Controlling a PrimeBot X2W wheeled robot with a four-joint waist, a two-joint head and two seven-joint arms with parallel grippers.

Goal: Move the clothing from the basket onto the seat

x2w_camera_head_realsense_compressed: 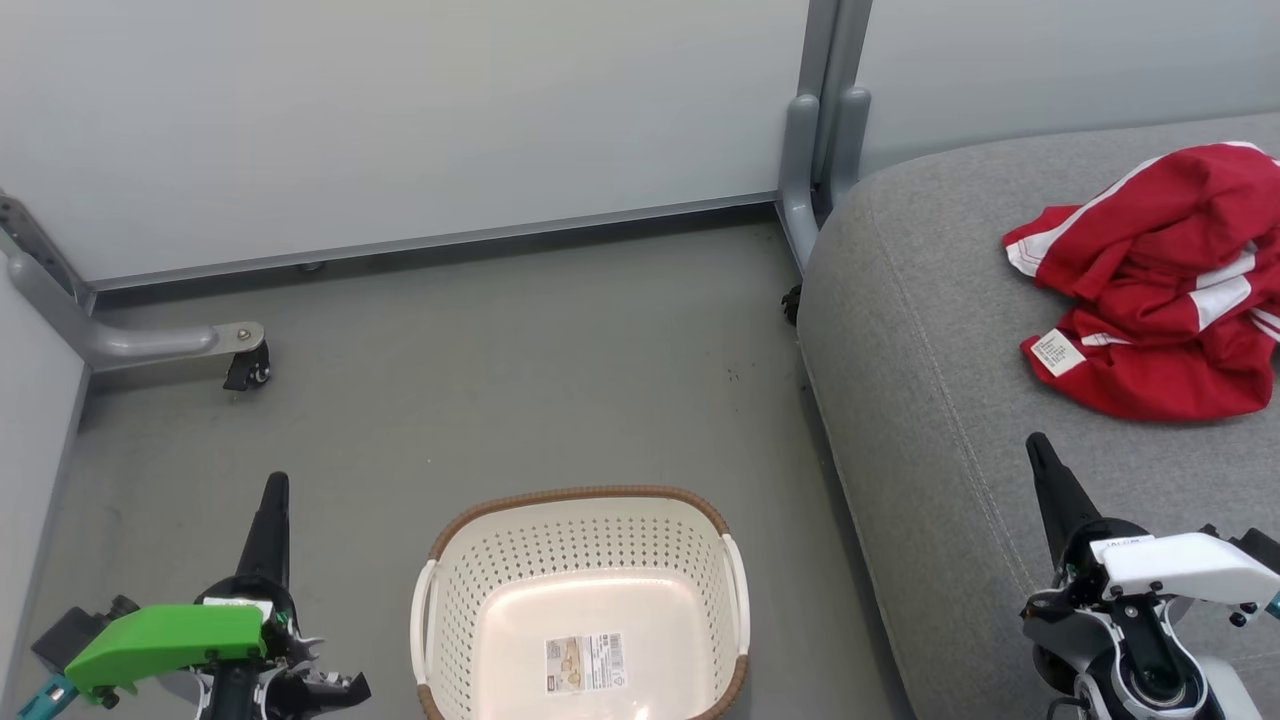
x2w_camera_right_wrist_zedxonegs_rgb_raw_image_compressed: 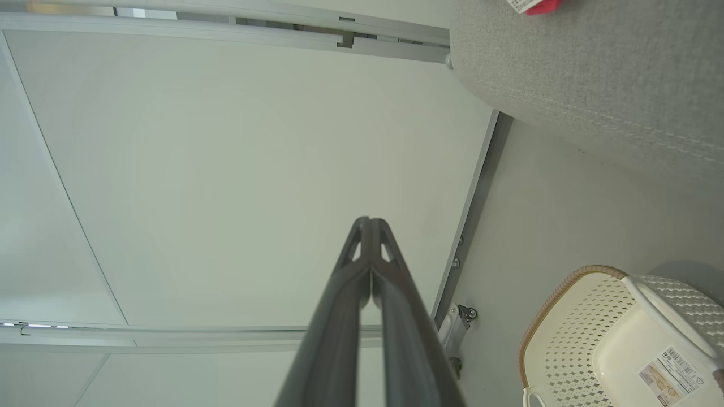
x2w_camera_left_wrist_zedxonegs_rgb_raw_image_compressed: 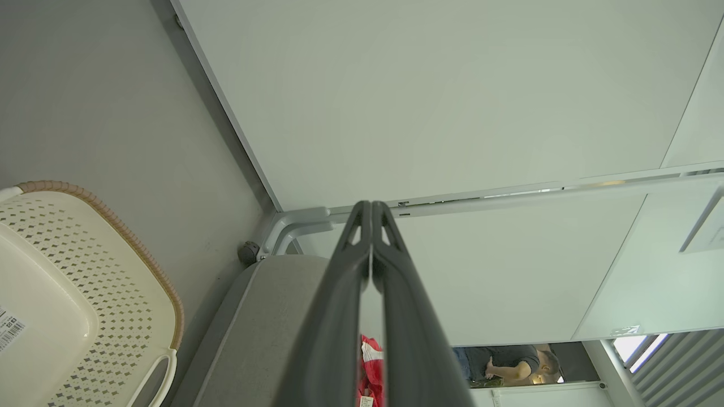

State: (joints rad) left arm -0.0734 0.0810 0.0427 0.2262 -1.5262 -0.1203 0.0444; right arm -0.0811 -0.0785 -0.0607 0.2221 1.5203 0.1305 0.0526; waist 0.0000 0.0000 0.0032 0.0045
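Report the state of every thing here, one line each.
clothing: crumpled in a heap on the seat.
basket: upright on the floor, no clothing inside.
seat: bears the clothing.
left pincer: shut, holding nothing.
right pincer: shut, holding nothing.

Even, bright light is cast throughout; glare is seen inside the basket (x2w_camera_head_realsense_compressed: 520, 640); wrist-view edges are bowed.

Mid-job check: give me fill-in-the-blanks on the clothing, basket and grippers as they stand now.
1. The clothing lies on the grey ____.
2. The basket holds no clothing, only a ____ on its bottom.
3. The left gripper and the right gripper are both ____.
Missing: seat; sticker; shut.
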